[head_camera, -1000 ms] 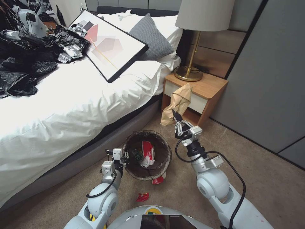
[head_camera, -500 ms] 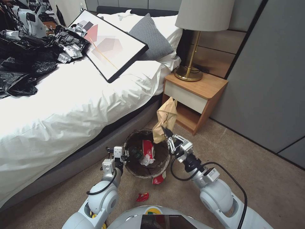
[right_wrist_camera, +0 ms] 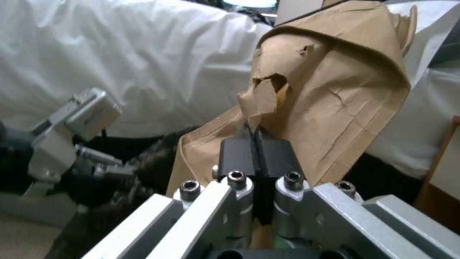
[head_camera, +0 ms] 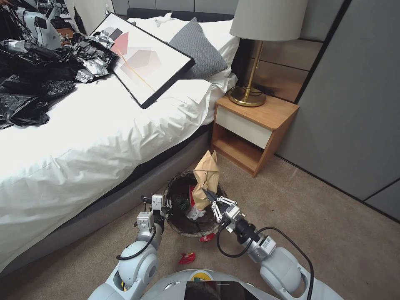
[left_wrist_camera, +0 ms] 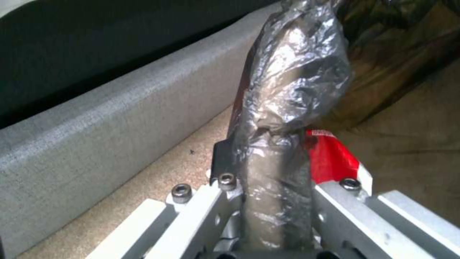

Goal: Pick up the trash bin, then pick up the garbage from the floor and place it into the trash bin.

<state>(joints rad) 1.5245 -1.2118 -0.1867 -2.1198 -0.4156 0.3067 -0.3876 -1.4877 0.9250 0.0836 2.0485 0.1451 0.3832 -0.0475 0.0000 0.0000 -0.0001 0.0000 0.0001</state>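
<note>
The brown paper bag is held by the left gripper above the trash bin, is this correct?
Not quite: the right gripper holds the brown paper bag above the trash bin, as the right wrist view shows. The left gripper grips the bin's rim.

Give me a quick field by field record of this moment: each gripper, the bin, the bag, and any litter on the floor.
left gripper: shut on the trash bin's lined rim, bed side
right gripper: shut on the brown paper bag
brown paper bag: held upright above the bin's mouth
trash bin: beside the bed, red-and-white wrapper and white paper inside
floor litter: red wrapper on the carpet near the robot
</note>
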